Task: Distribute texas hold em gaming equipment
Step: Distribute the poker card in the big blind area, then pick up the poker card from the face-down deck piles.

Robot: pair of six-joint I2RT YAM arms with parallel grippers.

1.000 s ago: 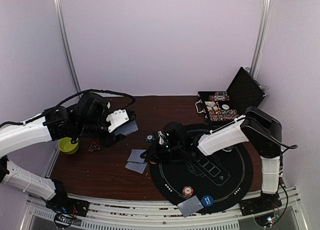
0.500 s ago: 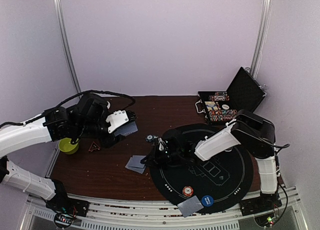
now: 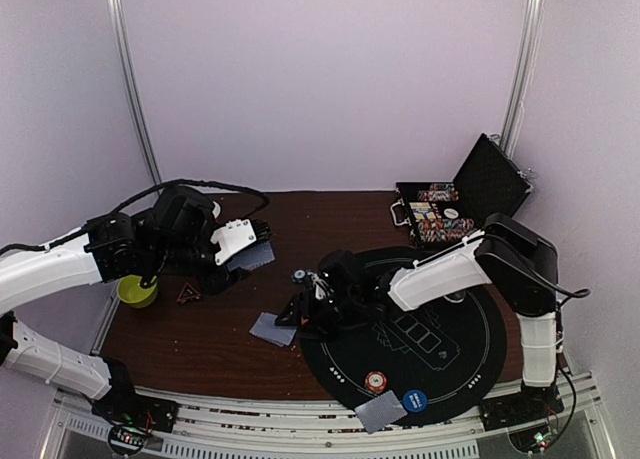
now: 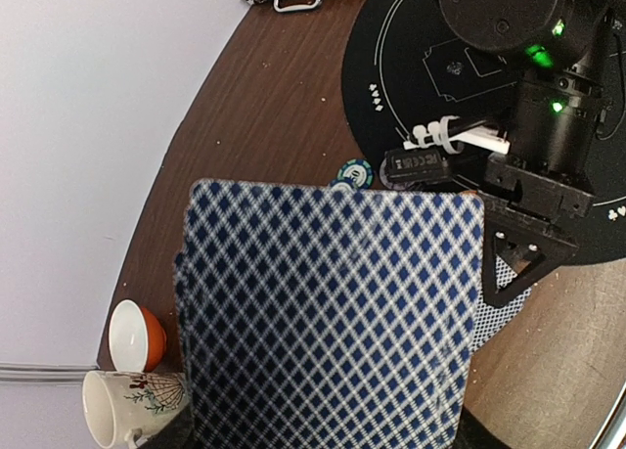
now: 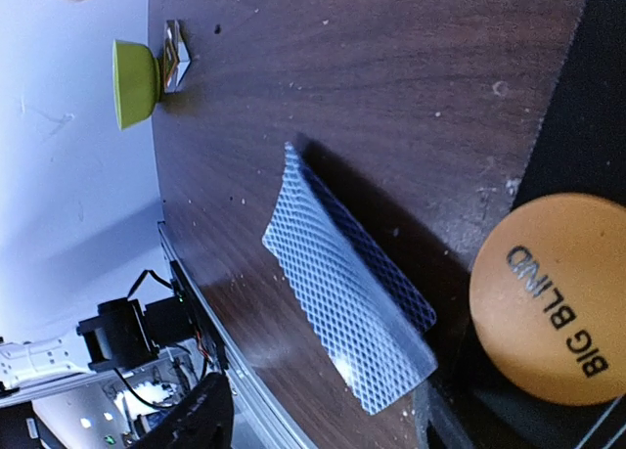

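My left arm reaches out, raised above the brown wooden table (image 5: pixel 391 97) well left of the round black mat (image 3: pixel 470 349), left gripper (image 3: pixel 250 249) clamped on a deck of cards (image 4: pixel 333 312) with diamond-patterned backs. My right arm stretches low over the mat's left edge. The right gripper (image 3: pixel 297 315) looks parted above two overlapping, glossy cards (image 5: pixel 342 292) beside a smooth orange disc (image 5: pixel 548 297).

The card stack (image 4: pixel 328 312) fills the left wrist view, runs off its bottom edge and hides the left gripper (image 3: pixel 255 254) fingers. The orange disc (image 5: pixel 553 297) is cropped at right; chips (image 3: pixel 440 222) in the case (image 3: pixel 495 179) blur together.
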